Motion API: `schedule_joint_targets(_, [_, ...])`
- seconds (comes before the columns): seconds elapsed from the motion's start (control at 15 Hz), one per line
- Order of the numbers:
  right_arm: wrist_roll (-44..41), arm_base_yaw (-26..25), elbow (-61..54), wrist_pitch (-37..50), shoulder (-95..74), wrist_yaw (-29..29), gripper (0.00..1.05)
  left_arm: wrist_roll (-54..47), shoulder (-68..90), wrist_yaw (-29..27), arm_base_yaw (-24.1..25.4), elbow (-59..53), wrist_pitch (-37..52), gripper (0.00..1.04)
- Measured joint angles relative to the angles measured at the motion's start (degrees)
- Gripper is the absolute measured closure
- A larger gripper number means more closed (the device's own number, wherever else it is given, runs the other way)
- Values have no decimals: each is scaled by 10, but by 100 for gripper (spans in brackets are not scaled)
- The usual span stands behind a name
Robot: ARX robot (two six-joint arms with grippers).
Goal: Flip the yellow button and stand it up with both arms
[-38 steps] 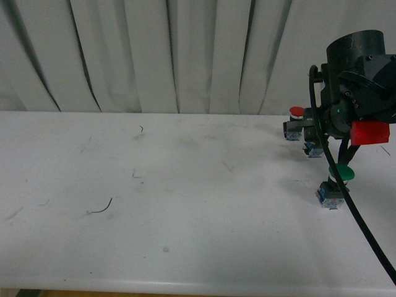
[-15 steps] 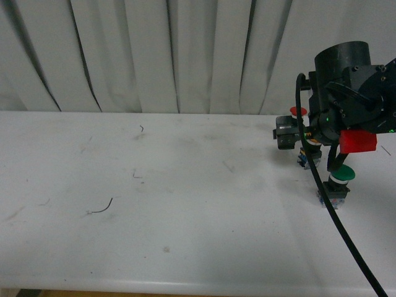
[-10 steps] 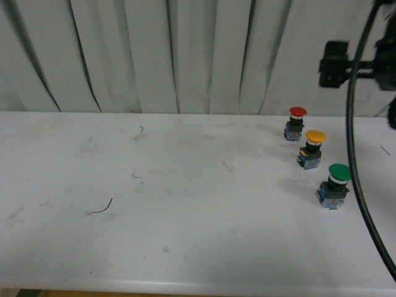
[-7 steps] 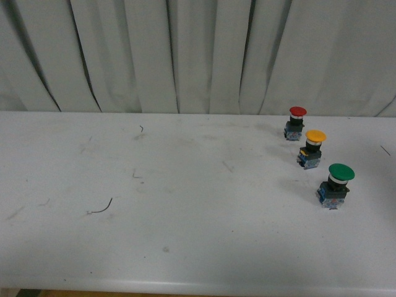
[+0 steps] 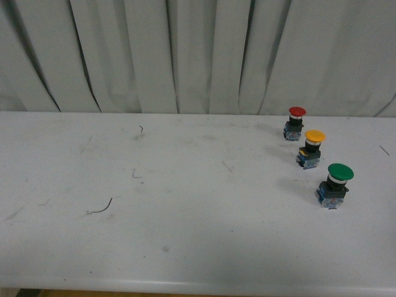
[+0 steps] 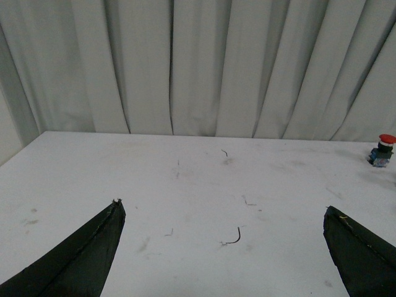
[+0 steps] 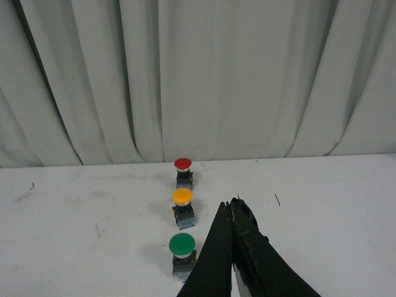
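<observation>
The yellow button stands upright on the white table, cap up, at the right between a red-capped button and a larger green-capped button. The right wrist view shows the same yellow button in a row with the two others. My right gripper is shut and empty, held above the table to the side of the buttons and apart from them. My left gripper is open wide over the table's left part, holding nothing. Neither arm shows in the front view.
A small curled dark wire scrap lies on the table at the left, also seen as a scrap between the left fingers. Grey pleated curtain hangs behind the table. The table's front edge runs along the bottom.
The right arm, which was low over the three buttons, has lifted away and left the front view. The yellow button now stands upright in the row.
</observation>
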State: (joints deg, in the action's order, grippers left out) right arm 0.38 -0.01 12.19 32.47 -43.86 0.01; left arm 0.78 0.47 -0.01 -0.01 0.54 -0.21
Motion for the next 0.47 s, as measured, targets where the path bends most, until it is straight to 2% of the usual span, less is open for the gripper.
schedule_joint_targets(0.47, [-2,0,-81,-61,131,0,103,0,0,0,0,0,0,7])
